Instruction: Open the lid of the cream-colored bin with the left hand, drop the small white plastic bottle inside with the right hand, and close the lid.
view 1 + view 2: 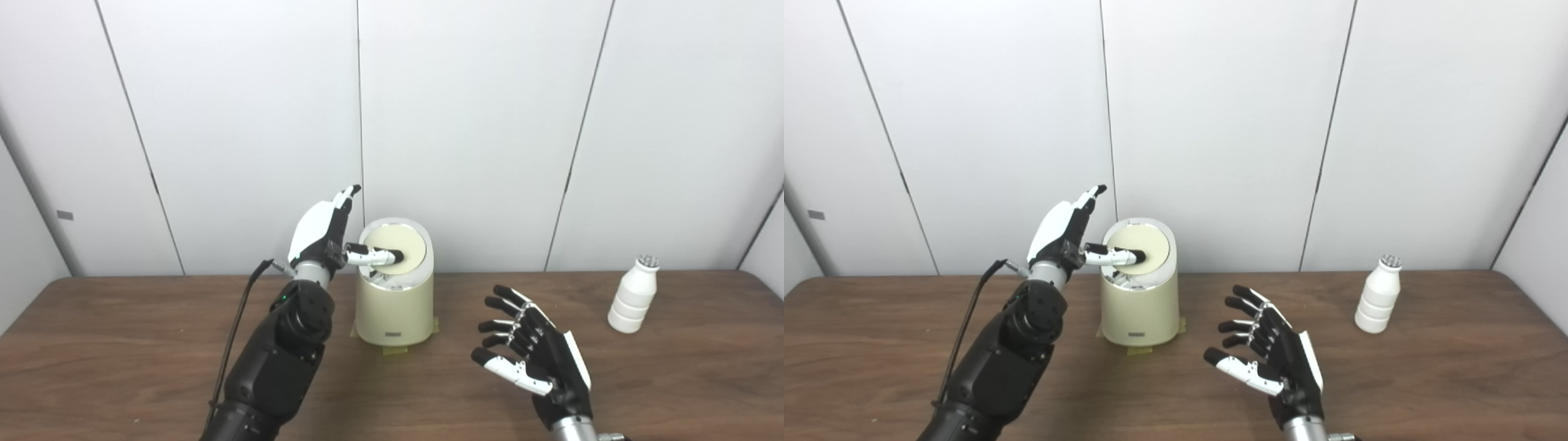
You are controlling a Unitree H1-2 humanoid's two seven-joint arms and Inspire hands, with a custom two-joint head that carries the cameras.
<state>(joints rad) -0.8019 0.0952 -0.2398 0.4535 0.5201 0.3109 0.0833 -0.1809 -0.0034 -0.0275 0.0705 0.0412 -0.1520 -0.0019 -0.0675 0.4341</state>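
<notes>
The cream-colored bin (395, 306) stands at the back middle of the wooden table (122, 331). Its round lid (404, 242) is shut, with no gap at the front. My left hand (324, 236) is raised at the bin's left side with fingers apart, its thumb lying across the lid. The small white plastic bottle (634, 295) stands upright at the far right, untouched. My right hand (533, 355) hovers open over the table, between bin and bottle, with nothing in it.
A white panelled wall (478, 122) rises right behind the table. Tape patches (395, 351) sit under the bin's base. A black cable (236, 324) runs along my left forearm.
</notes>
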